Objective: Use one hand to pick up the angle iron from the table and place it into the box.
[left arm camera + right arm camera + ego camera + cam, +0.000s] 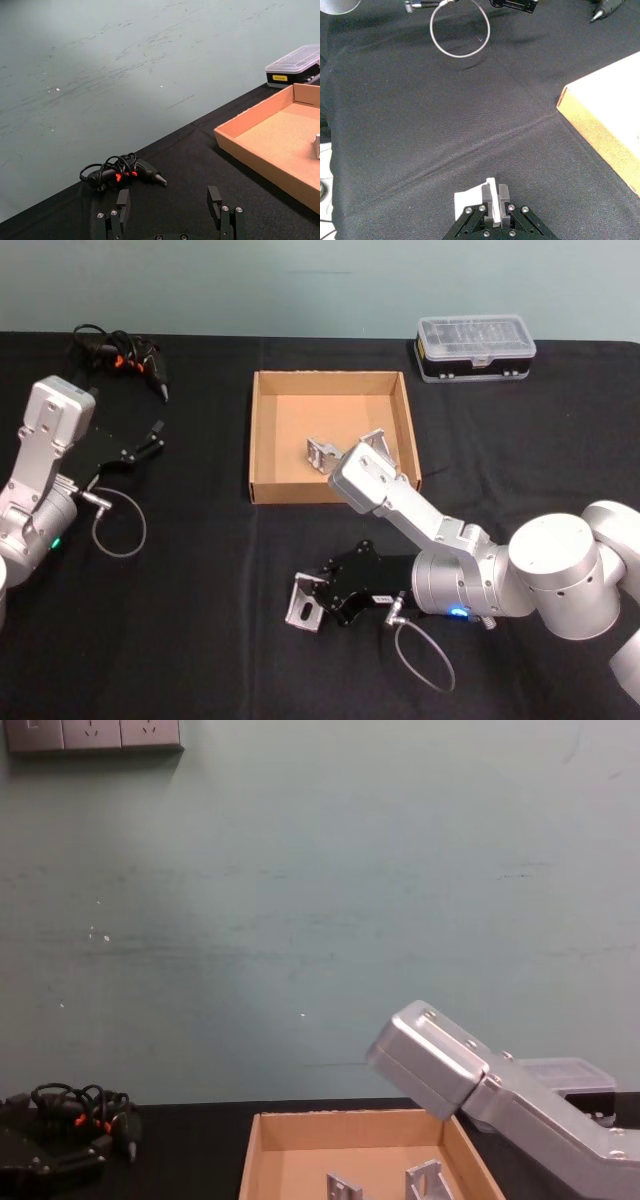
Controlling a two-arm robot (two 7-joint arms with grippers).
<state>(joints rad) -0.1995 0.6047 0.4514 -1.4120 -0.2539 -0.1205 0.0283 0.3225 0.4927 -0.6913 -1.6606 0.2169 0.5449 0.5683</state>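
A silvery angle iron point(303, 608) sits low over the black table point(200, 640), in front of the box, with my right gripper point(318, 598) shut on it. In the right wrist view its pale plate point(470, 201) sticks out beside the closed fingers of the right gripper point(496, 204). Whether it touches the table I cannot tell. The tan cardboard box point(262, 430) lies behind it and holds two angle irons point(322, 452), also seen from the chest point(343, 1187). My left gripper point(150, 440) is parked at the far left, open point(169, 200) and holding nothing.
A clear-lidded black organiser case point(475, 348) stands at the back right. A black corded tool point(125, 355) lies at the back left. Cable loops point(118, 525) hang from both wrists. My right wrist camera and its bracket cross over the box's front right corner.
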